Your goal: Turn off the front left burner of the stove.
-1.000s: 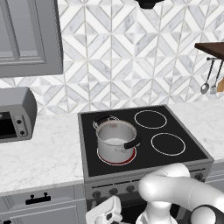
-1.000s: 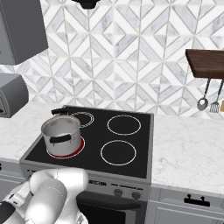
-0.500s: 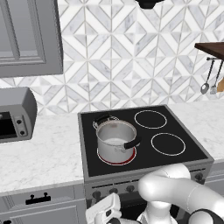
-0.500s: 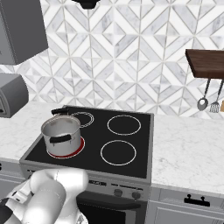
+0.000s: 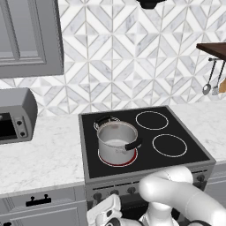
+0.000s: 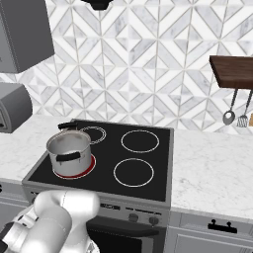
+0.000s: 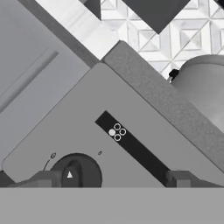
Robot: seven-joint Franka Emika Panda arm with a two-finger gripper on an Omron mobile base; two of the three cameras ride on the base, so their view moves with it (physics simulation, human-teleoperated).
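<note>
The stove (image 5: 185, 132) is a black glass cooktop with a grey front panel (image 7: 131, 109). Its front left burner (image 5: 130, 160) glows red under a steel pot (image 5: 115, 141); the same red ring (image 6: 88, 168) shows in the right base view. In the hand view a dark round knob (image 7: 81, 173) with a white triangle sits on the panel, below a black strip with a burner icon (image 7: 117, 132). My gripper (image 7: 111, 179) is open close to the panel, the left fingertip (image 7: 43, 178) overlapping the knob's left edge and the right one far off it. My hand (image 5: 103, 212) hangs low before the panel's left end.
A grey toaster oven (image 5: 15, 114) stands on the marble counter (image 5: 44, 154) to the left. Two white-ringed burners (image 5: 169, 145) lie on the right of the glass. Utensils (image 5: 207, 86) hang under a wooden shelf (image 6: 232, 71). Drawer fronts with dark handles (image 5: 39, 201) flank the stove.
My arm has sunk a little lower and to the left in front of the stove panel. The pot and the red ring are unchanged.
</note>
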